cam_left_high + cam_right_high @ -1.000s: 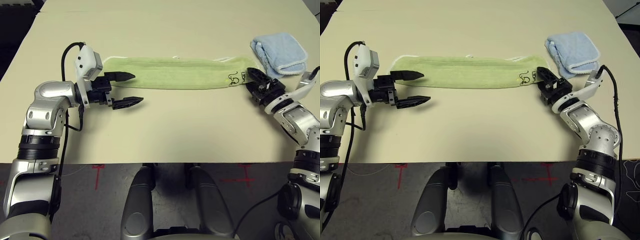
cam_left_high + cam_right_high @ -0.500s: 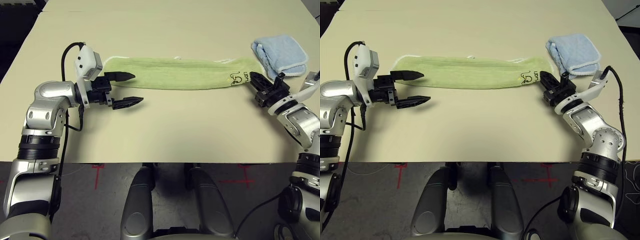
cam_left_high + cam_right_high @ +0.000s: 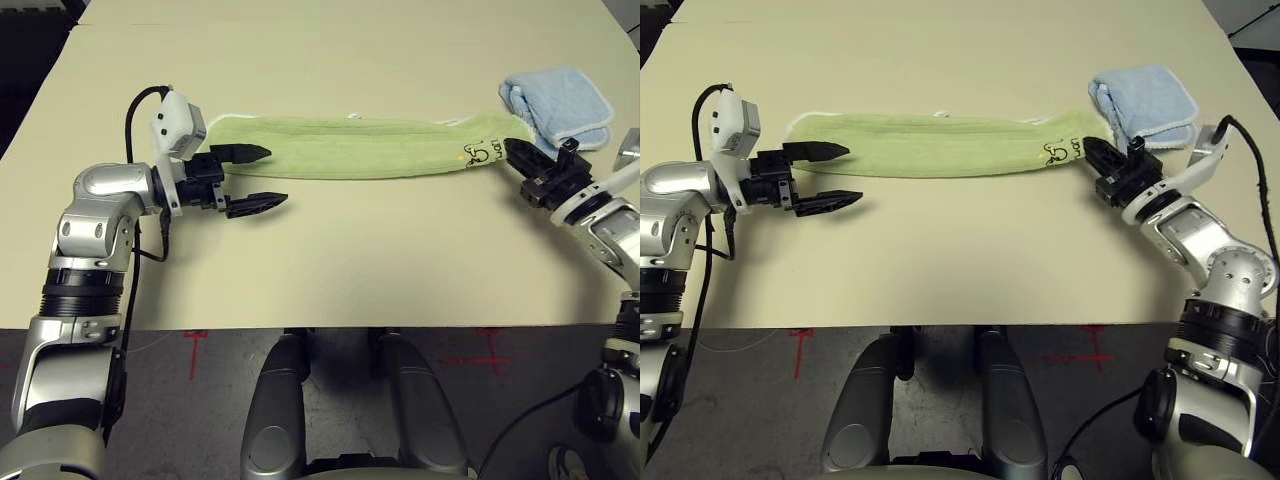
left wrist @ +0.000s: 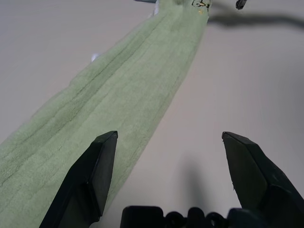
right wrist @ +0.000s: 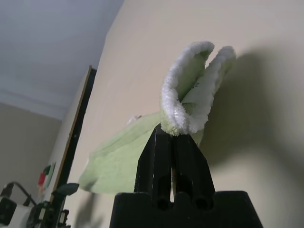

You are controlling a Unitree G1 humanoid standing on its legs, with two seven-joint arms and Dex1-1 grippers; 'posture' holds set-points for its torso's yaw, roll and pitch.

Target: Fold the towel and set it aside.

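While the towel (image 3: 350,147) lies stretched along the bench (image 3: 330,260), its right corner is pinched in the closed right gripper (image 5: 172,137); the left gripper (image 3: 262,177) is held open beside the other end. Only the edge is gripped, so slipping is likely.

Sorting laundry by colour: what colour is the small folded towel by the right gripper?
Light blue towel with white edging, clearest in the left eye view.

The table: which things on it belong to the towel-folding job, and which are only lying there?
Belong to the job:
- green towel
- right gripper, shut on its corner
- left gripper, open at the other end

Only lying there:
- folded blue towel
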